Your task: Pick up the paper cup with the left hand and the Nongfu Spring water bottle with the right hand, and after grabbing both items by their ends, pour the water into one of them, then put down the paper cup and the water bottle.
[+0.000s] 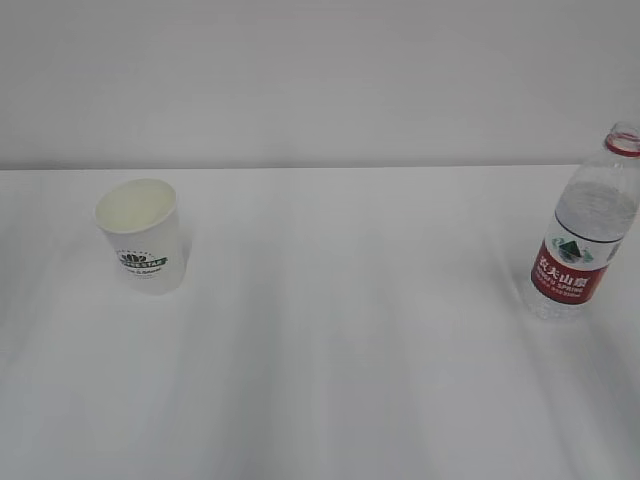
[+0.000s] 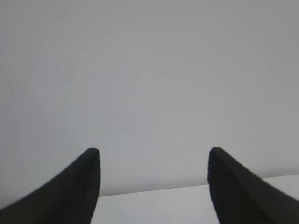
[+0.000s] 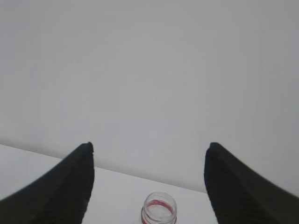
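Bottle [image 3: 159, 209] mouth below spread right pincer [image 3: 149, 149] | cup [image 1: 142, 235] apart

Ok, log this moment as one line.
cup: upright, left | bottle: upright, right, uncapped | left fingers: open, empty | right fingers: open, empty

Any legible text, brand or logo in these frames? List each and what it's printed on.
Nongfu Spring water bottle, red label: white Chinese characters, "农夫山泉"; the small line under them is too blurred to read.
Same label, upper part: green mountain mark, no legible words.
Paper cup: dark green logo with two lines of text below it, too small and blurred to read.
Wrist views: no text.
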